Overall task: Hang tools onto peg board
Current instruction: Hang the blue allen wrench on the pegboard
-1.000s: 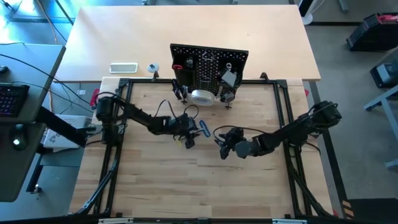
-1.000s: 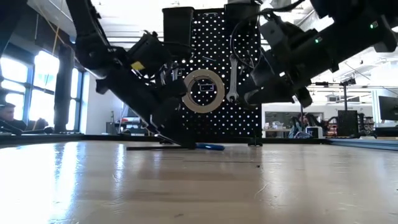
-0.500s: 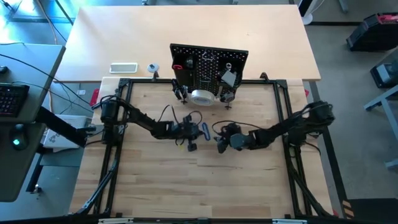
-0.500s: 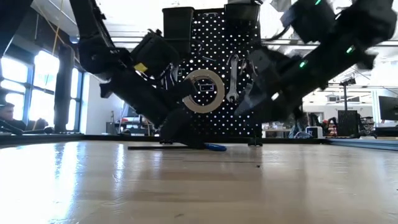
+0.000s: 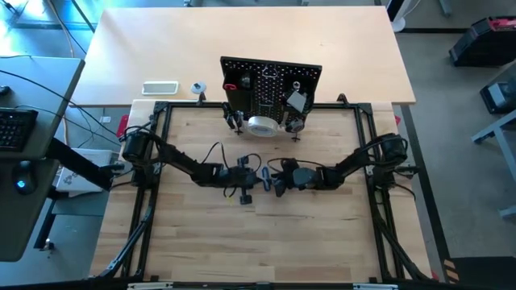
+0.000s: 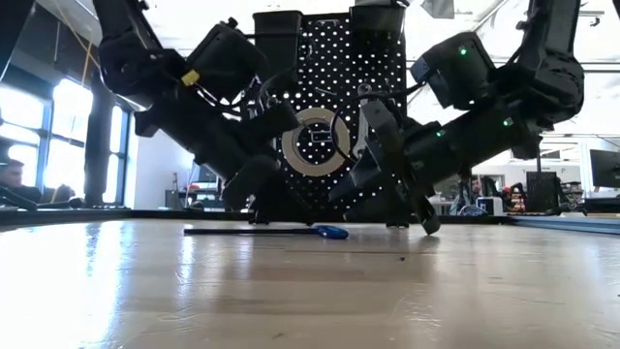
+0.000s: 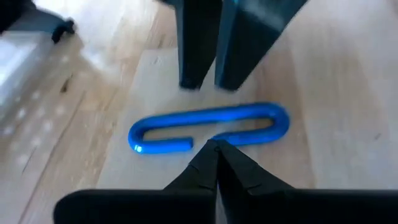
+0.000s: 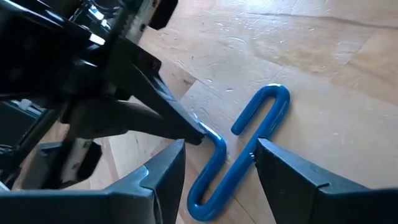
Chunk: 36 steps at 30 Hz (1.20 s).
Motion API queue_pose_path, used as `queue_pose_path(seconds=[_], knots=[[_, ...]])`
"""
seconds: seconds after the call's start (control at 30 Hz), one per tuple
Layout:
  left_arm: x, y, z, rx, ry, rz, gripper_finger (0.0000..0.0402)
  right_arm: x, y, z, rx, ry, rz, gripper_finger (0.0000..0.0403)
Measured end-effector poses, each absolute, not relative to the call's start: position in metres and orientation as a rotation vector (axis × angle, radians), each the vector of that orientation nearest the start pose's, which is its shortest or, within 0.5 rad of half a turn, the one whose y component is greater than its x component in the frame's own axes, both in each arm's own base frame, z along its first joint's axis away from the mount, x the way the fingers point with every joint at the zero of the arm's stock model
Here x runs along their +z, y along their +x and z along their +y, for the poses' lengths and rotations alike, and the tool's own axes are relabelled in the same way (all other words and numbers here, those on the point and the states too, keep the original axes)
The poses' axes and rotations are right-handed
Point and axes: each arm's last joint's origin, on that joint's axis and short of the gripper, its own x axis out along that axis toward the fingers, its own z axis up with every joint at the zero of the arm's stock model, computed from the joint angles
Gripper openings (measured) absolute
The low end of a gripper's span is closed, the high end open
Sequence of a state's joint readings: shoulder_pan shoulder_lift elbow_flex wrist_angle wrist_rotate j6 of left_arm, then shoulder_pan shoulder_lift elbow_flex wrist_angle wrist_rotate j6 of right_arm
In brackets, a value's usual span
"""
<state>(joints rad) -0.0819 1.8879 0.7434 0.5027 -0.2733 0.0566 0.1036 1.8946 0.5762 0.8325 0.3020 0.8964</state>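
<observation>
I have the blue T-handle hex key (image 7: 211,127) lying flat on the wooden counter (image 5: 322,234), near the middle, in front of the peg board (image 5: 270,83) and well short of it; its blue handle is a bent loop, and a thin dark shaft runs from it along the counter in the low view; my left gripper (image 7: 216,149) is down at the counter with its fingers pressed together to a point, the tip touching the loop's near edge; I cannot tell from here whether it pinches the blue bar or only rests against it; my right gripper (image 8: 219,163) comes in from the opposite side, jaws spread wide, one finger on each side of the loop's end and nothing clamped between them; from above, the two grippers meet almost nose to nose over the key, both arms stretched low across the counter; the peg board stands upright at the counter's far edge, with a clear tape roll (image 5: 260,125) hanging at its foot, a silver wrench (image 6: 363,121) on its face and black bins along its top; behind the board, on the lighter table, lie a white slab (image 5: 160,87) and a small round item just beside it
</observation>
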Motion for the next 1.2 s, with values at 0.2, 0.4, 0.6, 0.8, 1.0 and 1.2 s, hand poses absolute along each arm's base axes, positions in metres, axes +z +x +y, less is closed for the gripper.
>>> queue_pose_path(seconds=[0.2, 0.4, 0.6, 0.8, 1.0, 1.2], knots=[[0.100, 0.335, -0.021, 0.177, 0.179, 0.628, 0.0002, 0.086, 0.306, 0.023, -0.395, 0.766, 0.366, 0.0203], [0.102, 0.332, -0.019, 0.135, 0.151, 0.666, 0.0003, 0.085, 0.306, 0.024, -0.391, 0.757, 0.379, 0.0206], [0.100, 0.331, -0.011, 0.147, 0.096, 0.686, 0.0065, 0.084, 0.305, 0.024, -0.392, 0.749, 0.390, 0.0206], [0.100, 0.331, 0.000, 0.180, 0.053, 0.691, 0.0133, 0.084, 0.305, 0.024, -0.393, 0.749, 0.392, 0.0206], [0.106, 0.334, -0.002, 0.151, 0.068, 0.640, 0.0138, 0.084, 0.305, 0.025, -0.385, 0.750, 0.397, 0.0206], [0.098, 0.328, 0.018, 0.125, 0.015, 0.742, 0.0114, 0.084, 0.305, 0.025, -0.385, 0.750, 0.399, 0.0206]])
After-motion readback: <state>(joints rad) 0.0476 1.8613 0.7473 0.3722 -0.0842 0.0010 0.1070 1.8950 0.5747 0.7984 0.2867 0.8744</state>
